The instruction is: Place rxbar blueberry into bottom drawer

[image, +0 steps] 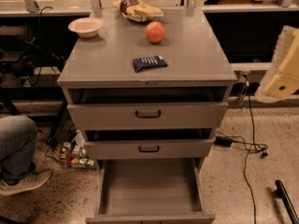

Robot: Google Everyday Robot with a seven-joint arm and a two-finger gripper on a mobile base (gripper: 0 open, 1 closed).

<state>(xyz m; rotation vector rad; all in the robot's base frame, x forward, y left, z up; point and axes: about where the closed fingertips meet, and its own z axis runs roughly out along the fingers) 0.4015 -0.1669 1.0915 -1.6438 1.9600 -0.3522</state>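
Grey cabinet (147,125) stands square on a speckled floor (252,190), three drawers in front. The bottom drawer (148,185) is pulled well out; its interior shows as a plain grey box with nothing visible inside. The middle drawer (187,149) and the top drawer (103,115), each with a black handle, are both out a little, with a dark gap above each front. The rxbar blueberry (149,63) lies flat on the bench (196,50), near the front edge and about midway across, its long side slightly askew to that edge; it touches nothing else. Behind it, apart from it, sits an apple (155,32). Further back, at the rear edge, a yellow-and-brown chip bag (138,8) lies crumpled. A pale bowl (85,26) stands upright at the rear left corner. The gripper (281,71) appears at the right edge of the view, pale yellow and whitish, off the right side of the bench and well apart from the bar; it carries nothing that I can see, and whether it is released or clenched I cannot tell. On the floor to the left, a wire basket (72,155) of small items rests beside the cabinet, and a person's leg (16,143) in jeans with a shoe (25,181) is nearby. Black cables (247,148) trail across the floor to the right.
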